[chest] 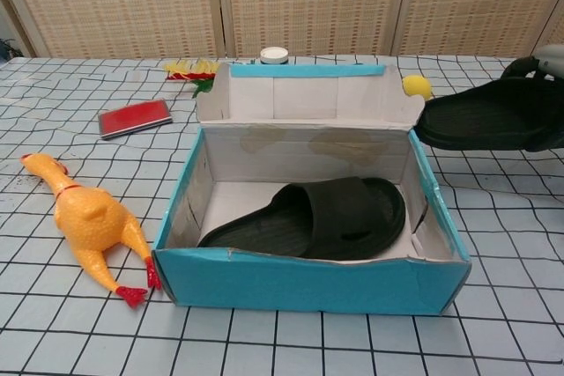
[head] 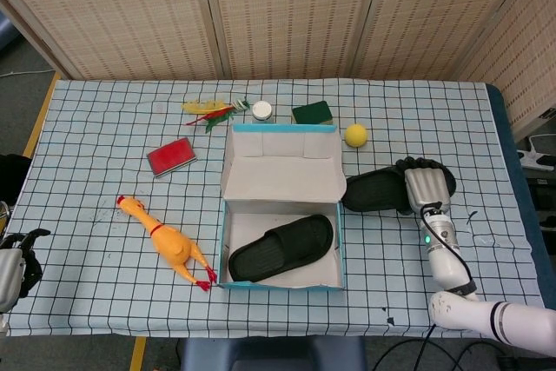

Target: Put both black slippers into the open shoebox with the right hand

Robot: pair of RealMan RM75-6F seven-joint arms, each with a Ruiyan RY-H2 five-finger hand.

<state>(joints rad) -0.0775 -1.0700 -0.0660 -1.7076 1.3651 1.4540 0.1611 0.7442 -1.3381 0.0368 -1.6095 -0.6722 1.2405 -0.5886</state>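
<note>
Two black rubber slippers are seen on a bench covered with a white cloth [head: 95, 128] printed in a dark grid. One black slipper [head: 282, 247] lies flat inside the open turquoise cardboard shoebox [head: 282, 287], which sits near the middle of the bench toward its front edge, with its lid [head: 282, 164] folded up and back. The second black slipper [head: 378, 191] is gripped at its outer end by the right hand [head: 427, 187], a silver hand whose fingers are wrapped over the slipper's edge. In the chest view this slipper [chest: 489, 114] is held clear of the cloth, just beside the box's right rear corner and not yet over the opening.

The left hand [head: 16, 265] is seen at the bench's front left corner, off the edge; whether it is open or closed cannot be told.

A yellow rubber chicken [head: 165, 241] lies left of the box. A flat red rectangular case [head: 171, 155] lies further back on the left. Along the rear edge are placed a small white round jar [head: 262, 110], a dark green square pad [head: 312, 112] and a yellow ball [head: 355, 135].
</note>
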